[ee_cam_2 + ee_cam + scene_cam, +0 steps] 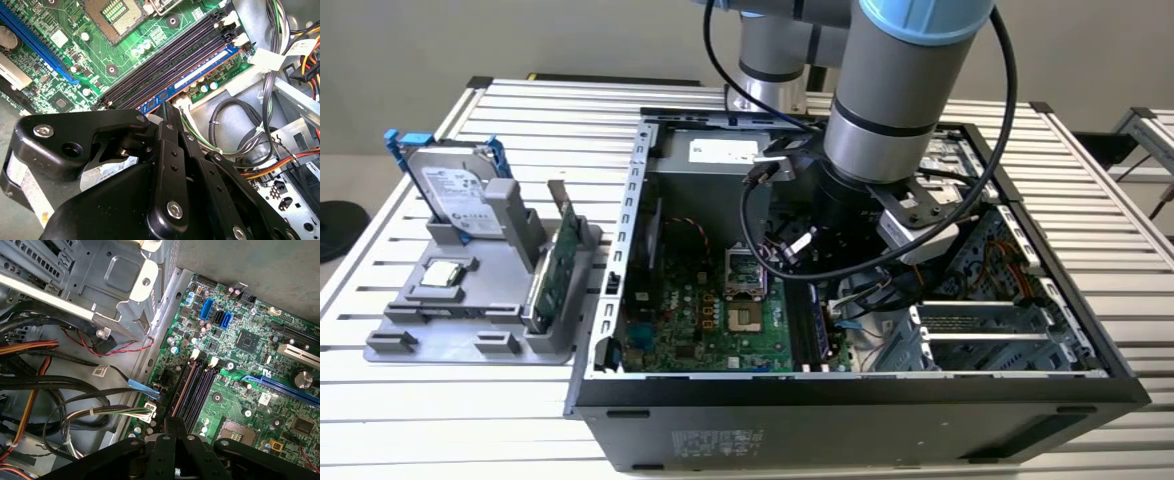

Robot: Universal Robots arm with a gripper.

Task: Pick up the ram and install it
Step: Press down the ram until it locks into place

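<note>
Exterior view, left to right. On the slatted table (454, 420) sits a grey tray (400, 345) carrying a hard drive (454, 185) with blue rails and, just beside it, an upright green expansion card (554, 275). Next comes the open computer case (854, 400), with its green motherboard (707, 310) and bare processor socket (744, 270) exposed. The arm (901, 100) reaches down into the case on the exterior view's right of the socket. In the second wrist view, the gripper (167, 112) stands over the near end of the memory slots (165, 60). The memory stick (200, 75) lies along the outermost slot, next to the loose cables (235, 115). The jaws are drawn narrow, tips together at the stick's near end; whether they press on its edge or merely hover cannot be told. The step in hand appears to be the installing: the stick is already in its slot, not on the tray. Seating it fully would call for straight downward pressure along the slot until the pale end clips (231, 20) close, without catching the cables. Pale labels show on the hard drive, the case front and a cable tag (267, 57), but no print on them can be made out.
</note>
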